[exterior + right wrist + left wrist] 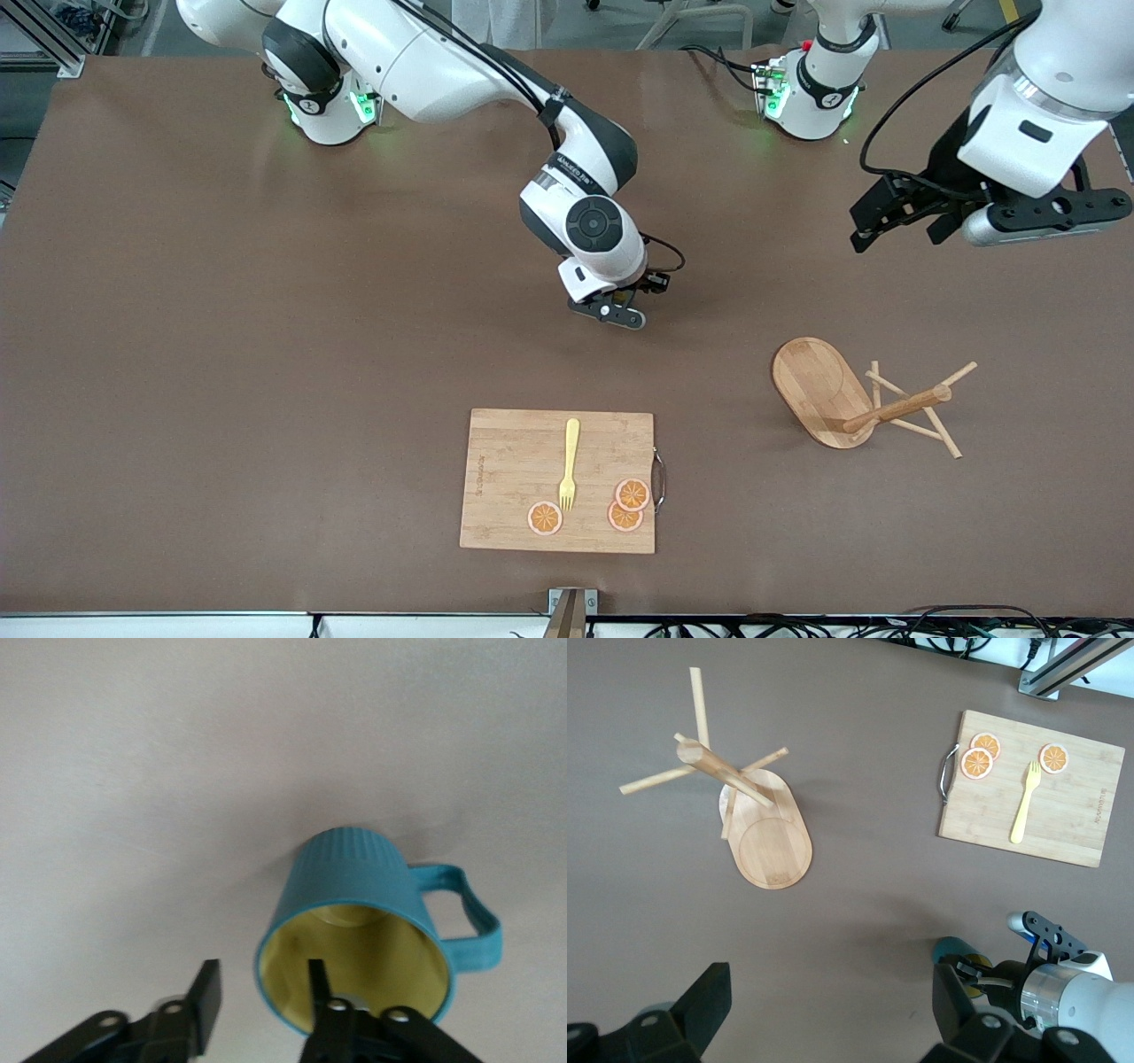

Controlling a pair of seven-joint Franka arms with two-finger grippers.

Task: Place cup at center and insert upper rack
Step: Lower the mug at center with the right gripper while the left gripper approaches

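Three views split the scene between them. Only the right wrist view shows the cup clearly: a teal mug with a ribbed outer wall, a yellow inside and a loop handle on its side, standing on the brown table with its mouth up. No lettering shows on the side that faces this camera. The right gripper has its fingers apart astride the rim, one finger inside the mouth and the other outside the wall, with a gap on each side, so nothing is pinched.

In the front view that gripper sits at the middle of the frame and hides the cup beneath it; the spot is farther from the front camera than the cutting board. The left wrist view catches only a sliver of teal and yellow next to the right arm's wrist.

The front view and the left wrist view alone show the upper rack. The bamboo mug tree stands upright, its oval base flat on the table and its post and crossing pegs rising above it, toward the left arm's end and well apart from the cup.

On the board, low in the front view, lie a yellow fork and three orange slices.

High over its own end of the table, the left gripper waits with fingers spread wide, holding nothing.
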